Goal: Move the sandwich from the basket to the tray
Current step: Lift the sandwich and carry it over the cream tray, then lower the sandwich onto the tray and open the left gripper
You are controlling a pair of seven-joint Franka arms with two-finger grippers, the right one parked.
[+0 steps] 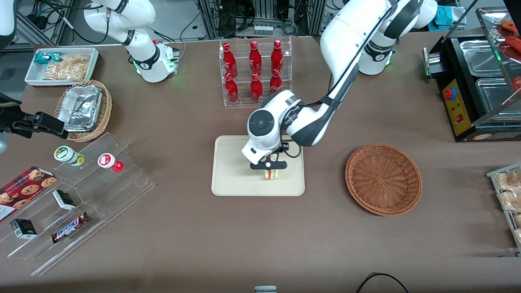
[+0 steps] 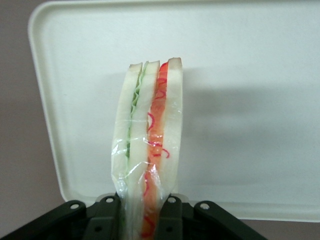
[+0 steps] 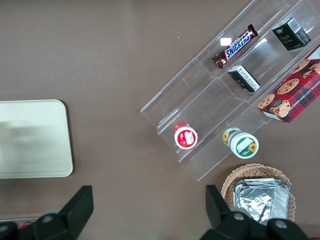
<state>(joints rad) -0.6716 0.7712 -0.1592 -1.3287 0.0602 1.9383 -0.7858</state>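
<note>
My left gripper (image 1: 270, 167) is over the cream tray (image 1: 232, 179), shut on the plastic-wrapped sandwich (image 1: 271, 175). In the left wrist view the sandwich (image 2: 150, 125) stands on edge between the black fingers (image 2: 172, 216), its green and red-orange filling showing between the white bread slices. The gripper (image 2: 145, 212) pinches the wedge's end, and the tray (image 2: 250, 100) fills the background beneath it. Whether the sandwich touches the tray I cannot tell. The reddish-brown wicker basket (image 1: 382, 179) sits empty beside the tray, toward the working arm's end of the table.
A clear rack of red bottles (image 1: 254, 73) stands farther from the front camera than the tray. A stepped acrylic shelf (image 1: 81, 199) with snacks, a tan wicker basket of foil trays (image 1: 83, 110) and a white bin (image 1: 61, 65) lie toward the parked arm's end. A black appliance (image 1: 472, 81) stands at the working arm's end.
</note>
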